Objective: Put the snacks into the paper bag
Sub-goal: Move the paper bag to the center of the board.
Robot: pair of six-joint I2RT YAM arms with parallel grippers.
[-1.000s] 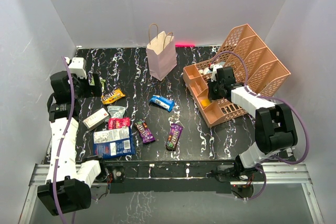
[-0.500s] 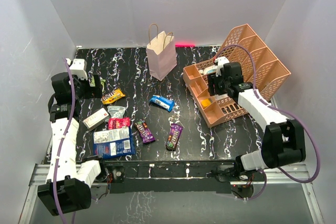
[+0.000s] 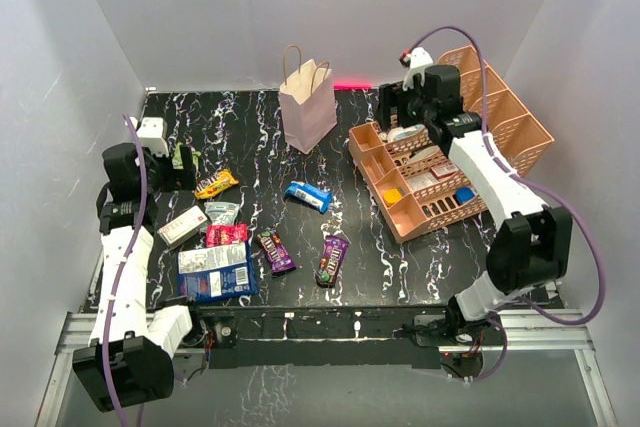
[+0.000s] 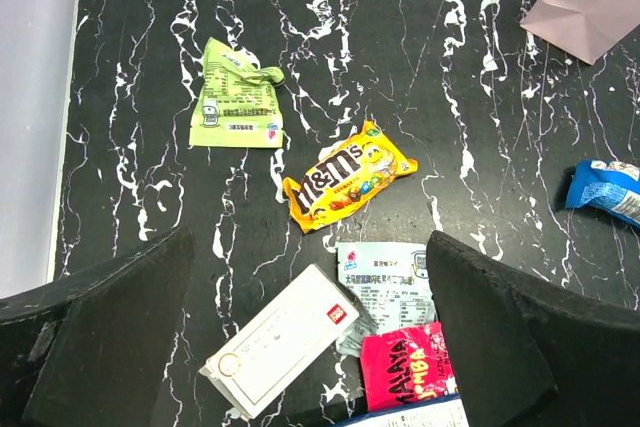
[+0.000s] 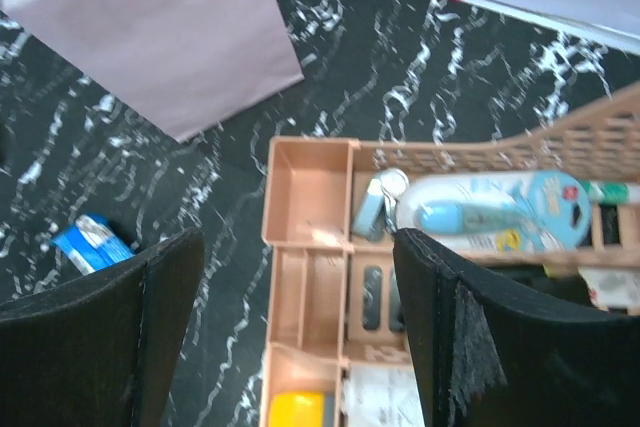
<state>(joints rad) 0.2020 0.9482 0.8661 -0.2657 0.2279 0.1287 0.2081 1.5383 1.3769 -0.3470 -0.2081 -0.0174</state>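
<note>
Snacks lie nearest us, and none has shifted in the last second: the blue-and-white pouch (image 3: 217, 272), the purple-brown bars (image 3: 275, 250) and the red-pink packet (image 3: 227, 235). A little further out are the blue packet (image 3: 308, 195) and the orange packet (image 4: 347, 177). The left gripper (image 3: 183, 162) hangs near that orange packet as before, fingers spread wide and empty.

The change is on the right. The right gripper (image 5: 298, 242), a second ago pinched shut low in the pink organiser tray (image 3: 372, 169), has risen over the tray's far end. Its fingers now stand well apart with nothing between them.

Beyond, the paper bag (image 3: 307, 112) stands upright, well apart from both grippers. We judge the right arm free to fetch a snack, the blue packet being closest.
</note>
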